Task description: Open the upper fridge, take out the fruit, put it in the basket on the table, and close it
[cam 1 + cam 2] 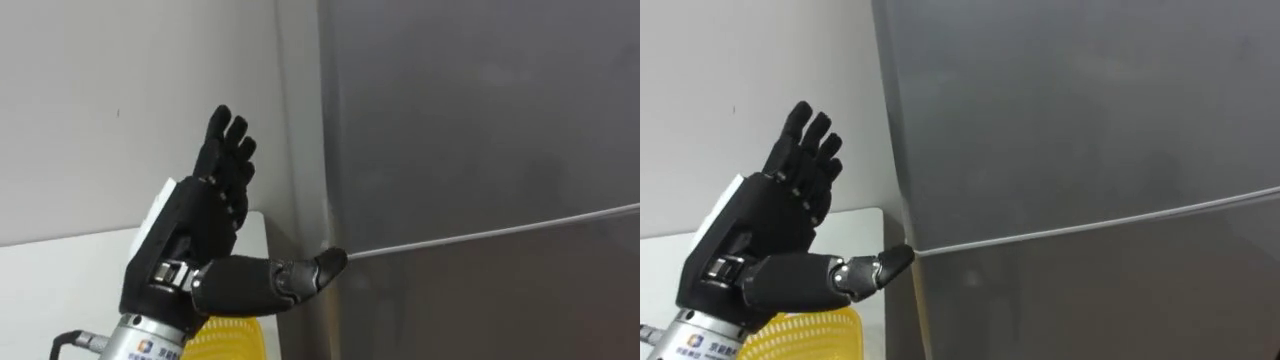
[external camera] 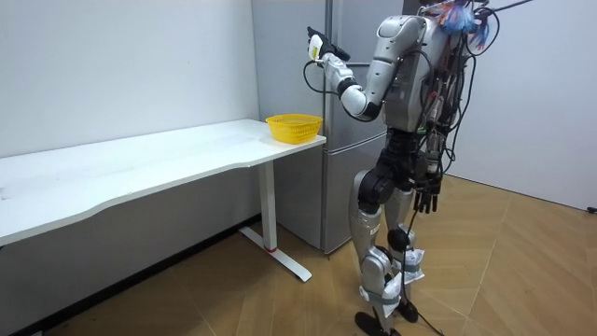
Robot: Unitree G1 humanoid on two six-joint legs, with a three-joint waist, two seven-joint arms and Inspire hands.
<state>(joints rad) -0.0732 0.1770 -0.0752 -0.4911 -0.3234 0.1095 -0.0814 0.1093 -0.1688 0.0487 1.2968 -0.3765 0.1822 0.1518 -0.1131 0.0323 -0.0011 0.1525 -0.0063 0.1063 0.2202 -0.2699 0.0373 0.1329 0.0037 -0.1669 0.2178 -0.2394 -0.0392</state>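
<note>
The left robot hand (image 1: 200,220), lower left of the frame, has its fingers spread straight, thumb tip at the door seam of the closed fridge (image 1: 480,130). The right robot hand (image 2: 426,198) hangs relaxed.

Grey fridge (image 2: 291,75), upper door (image 1: 470,120) shut, upright, just beside white table (image 2: 140,163)

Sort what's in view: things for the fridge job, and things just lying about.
For the job: upper fridge door, left hand open, thumb at that door's lower edge.
Lying about: yellow basket, white table; right hand idle at the robot's side.
</note>
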